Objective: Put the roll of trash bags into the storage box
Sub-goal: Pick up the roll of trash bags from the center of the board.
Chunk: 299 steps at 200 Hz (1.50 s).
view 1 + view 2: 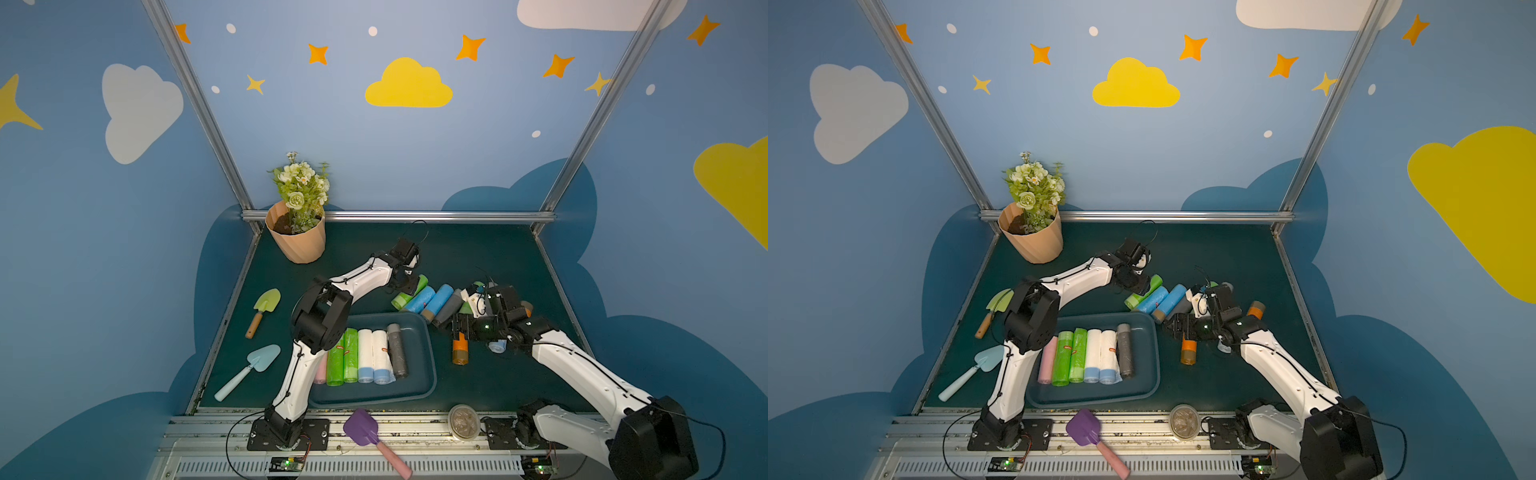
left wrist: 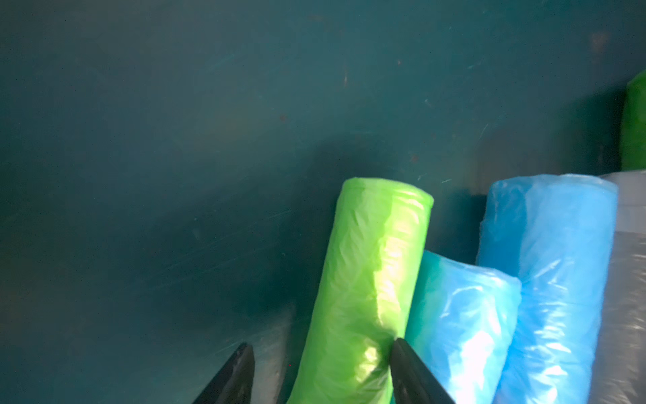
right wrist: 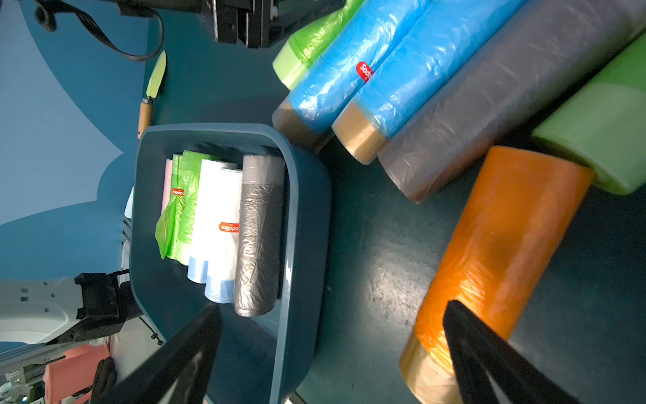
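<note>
Our left claw [image 2: 320, 344] stands half open astride the green roll of trash bags [image 2: 370, 273] on the tabletop [image 2: 174, 140]. One finger touches the roll's side; the other seems just clear of it, though the view is blurred. Our right claw [image 3: 332, 306] gapes wide, holding nothing. The orange roll [image 3: 500, 252] lies beside one of its fingers, and the storage box [image 3: 304, 217], with six rolls inside, beside the other.
</note>
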{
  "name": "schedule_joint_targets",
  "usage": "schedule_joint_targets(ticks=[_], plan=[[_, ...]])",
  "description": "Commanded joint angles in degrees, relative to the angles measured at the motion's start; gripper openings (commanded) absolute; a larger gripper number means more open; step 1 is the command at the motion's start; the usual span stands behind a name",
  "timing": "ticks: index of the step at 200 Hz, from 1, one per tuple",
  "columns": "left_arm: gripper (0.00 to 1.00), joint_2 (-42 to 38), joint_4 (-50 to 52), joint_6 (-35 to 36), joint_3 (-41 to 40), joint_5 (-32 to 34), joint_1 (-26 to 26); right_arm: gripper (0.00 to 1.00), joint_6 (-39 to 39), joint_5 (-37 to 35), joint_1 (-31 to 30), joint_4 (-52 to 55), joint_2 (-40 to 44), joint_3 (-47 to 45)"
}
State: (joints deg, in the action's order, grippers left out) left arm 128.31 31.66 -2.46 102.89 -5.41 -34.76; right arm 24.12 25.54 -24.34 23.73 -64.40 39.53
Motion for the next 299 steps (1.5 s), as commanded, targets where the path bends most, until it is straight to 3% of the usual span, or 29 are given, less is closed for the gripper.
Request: schedule_joint_targets(ticks=[1, 39, 108, 178, 210, 299], plan=[[0.61, 1.9, 2.2, 0.5, 1.5, 0.4, 0.4, 0.97, -1.6, 1.4, 0.6, -0.3, -0.7, 1.3], [0.58, 4.5, 2.6, -0.3, 3.9, 1.4, 0.8, 0.97, -1.6, 2.0, 0.9, -0.1, -1.4, 1.8], [0.44, 3.3, 1.7, -3.6, 2.9, 4.8, 3.2, 0.97, -2.3, 3.8, 1.0, 0.4, -3.7, 3.2], [0.38, -7.1, -1.7, -7.8, -5.7, 9.8, 5.3, 0.97, -1.3, 5.1, 0.8, 0.2, -3.6, 4.0], [0.37, -11.5, -0.6, -10.0, -8.8, 12.6, 5.7, 0.97, -0.9, 4.1, 0.6, 1.1, -0.2, 2.3], [0.37, -31.1, 1.3, -19.3, -23.4, 11.5, 5.2, 0.97, 2.9, 2.9, -1.6, 4.7, 12.5, -3.0]])
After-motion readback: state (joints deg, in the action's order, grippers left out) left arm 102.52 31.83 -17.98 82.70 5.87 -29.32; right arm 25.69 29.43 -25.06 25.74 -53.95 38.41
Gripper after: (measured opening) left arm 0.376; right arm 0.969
